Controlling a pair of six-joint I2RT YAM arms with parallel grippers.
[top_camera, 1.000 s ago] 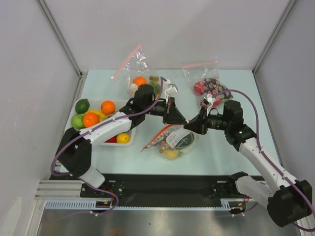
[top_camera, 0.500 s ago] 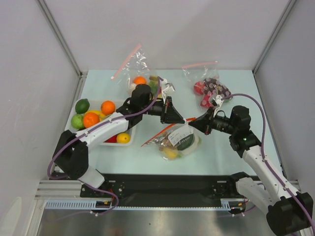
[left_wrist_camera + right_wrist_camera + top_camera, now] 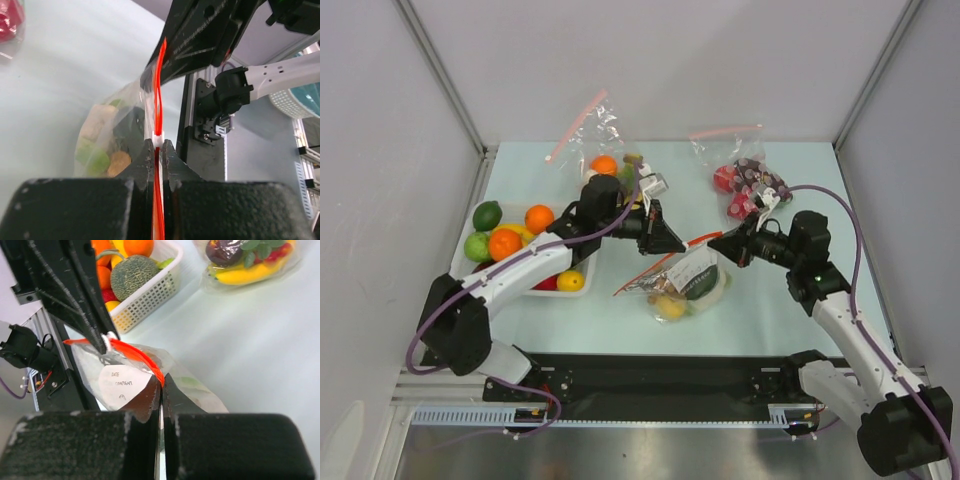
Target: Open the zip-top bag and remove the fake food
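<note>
Work is standing at the opening step, with nothing taken out yet. The left gripper is pressing its fingers together on the red zip rim of the zip-top bag, just below a small white piece on that rim. The bag itself is sitting around the middle of the bench, a little toward the near edge, with its top being held up and its body seemingly resting on the surface. The fake food is lying inside it. The right gripper is pinching the same rim from the other side, next to the white label. The two red strips are running close together, so the seal is looking mostly shut, though I cannot tell whether it is starting to part. Pulling the rim apart and lifting out the toys are what is remaining. Near the left edge, a white basket of toy fruit is sitting under the left arm. Along the far edge, two other bags, an orange-filled one and a red-purple one, are lying apart from the task bag, leaving any outward pull clear.
</note>
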